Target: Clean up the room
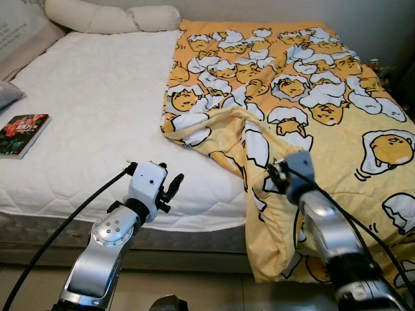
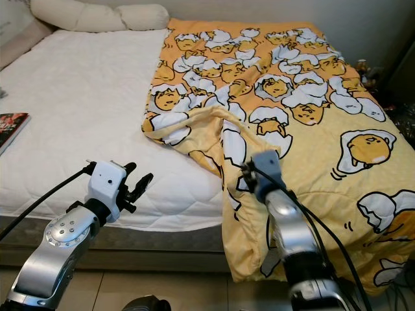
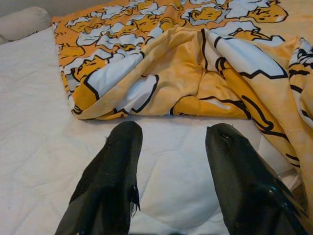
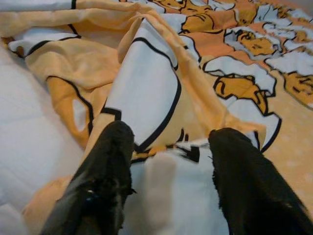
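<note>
1. Right gripper (image 4: 166,161) has its fingers spread wide, sitting low over a rumpled fold of the yellow blanket (image 1: 305,84) at the bed's near edge, holding nothing as far as I can see.
2. Left gripper (image 3: 171,161) is spread wide too, empty, hovering over bare white mattress (image 1: 97,110) just left of the blanket's bunched-up edge.
3. Blanket covers the right half of the bed and spills over the near side toward the floor.
4. Book (image 1: 23,133) lies far left on the mattress; pillows (image 1: 110,16) at the far end.
5. Some dark stuff by the bed's far right side is too small to make out, and the book gets cut off in the right eye view.
</note>
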Available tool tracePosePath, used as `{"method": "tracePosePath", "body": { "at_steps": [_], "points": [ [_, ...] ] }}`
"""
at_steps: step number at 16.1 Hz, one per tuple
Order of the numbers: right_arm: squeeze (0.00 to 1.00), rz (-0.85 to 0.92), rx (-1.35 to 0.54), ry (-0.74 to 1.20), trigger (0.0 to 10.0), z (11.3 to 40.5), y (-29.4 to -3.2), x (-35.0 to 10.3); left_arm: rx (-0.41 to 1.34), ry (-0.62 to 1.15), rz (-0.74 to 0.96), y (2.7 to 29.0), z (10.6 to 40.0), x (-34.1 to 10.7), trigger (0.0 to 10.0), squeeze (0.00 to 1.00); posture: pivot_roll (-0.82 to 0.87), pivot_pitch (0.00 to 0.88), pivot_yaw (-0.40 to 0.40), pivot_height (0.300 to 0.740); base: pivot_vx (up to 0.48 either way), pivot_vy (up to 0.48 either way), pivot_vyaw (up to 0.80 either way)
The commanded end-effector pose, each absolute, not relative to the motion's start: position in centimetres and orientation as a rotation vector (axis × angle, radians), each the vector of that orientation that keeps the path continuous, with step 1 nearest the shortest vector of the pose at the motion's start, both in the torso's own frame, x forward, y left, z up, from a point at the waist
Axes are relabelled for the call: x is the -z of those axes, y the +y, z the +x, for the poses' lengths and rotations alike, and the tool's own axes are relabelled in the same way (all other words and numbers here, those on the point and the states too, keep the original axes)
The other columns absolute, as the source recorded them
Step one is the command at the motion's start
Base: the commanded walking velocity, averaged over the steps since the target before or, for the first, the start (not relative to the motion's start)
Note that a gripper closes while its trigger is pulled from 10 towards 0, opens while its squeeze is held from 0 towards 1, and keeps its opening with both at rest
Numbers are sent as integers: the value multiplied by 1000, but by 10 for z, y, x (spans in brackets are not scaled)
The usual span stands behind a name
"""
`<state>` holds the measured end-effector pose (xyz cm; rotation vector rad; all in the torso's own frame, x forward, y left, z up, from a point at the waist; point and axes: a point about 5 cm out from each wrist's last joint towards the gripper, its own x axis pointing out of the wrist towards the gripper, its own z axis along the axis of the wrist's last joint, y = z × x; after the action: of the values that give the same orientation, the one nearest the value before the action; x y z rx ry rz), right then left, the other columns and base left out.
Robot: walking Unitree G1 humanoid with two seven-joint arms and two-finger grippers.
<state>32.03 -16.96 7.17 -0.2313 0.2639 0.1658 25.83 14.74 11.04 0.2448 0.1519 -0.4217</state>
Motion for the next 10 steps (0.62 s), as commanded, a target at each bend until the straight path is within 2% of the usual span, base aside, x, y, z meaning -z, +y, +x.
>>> {"method": "tracePosePath", "body": {
  "at_steps": [1, 6, 7, 8, 10],
  "points": [
    [1000, -250, -168, 264, 10000, 323, -165, -71, 417, 156, 259, 148, 259, -111, 10000, 0, 47, 0, 19, 740, 0, 0, 0],
    [1000, -354, -250, 347, 10000, 330, -141, -53, 413, 178, 275, 152, 256, -110, 10000, 0, 60, 0, 30, 740, 0, 0, 0],
    [525, -396, -242, 367, 10000, 331, -141, -50, 417, 182, 281, 153, 256, -110, 10000, 0, 64, 0, 36, 740, 0, 0, 0],
    [0, -424, -205, 401, 10000, 332, -145, -45, 424, 186, 289, 154, 256, -111, 10000, 0, 69, 0, 39, 740, 0, 0, 0],
    [0, -409, -175, 435, 10000, 331, -149, -38, 439, 190, 294, 155, 256, -112, 10000, 0, 82, 0, 43, 740, 0, 0, 0]
  ]
}}
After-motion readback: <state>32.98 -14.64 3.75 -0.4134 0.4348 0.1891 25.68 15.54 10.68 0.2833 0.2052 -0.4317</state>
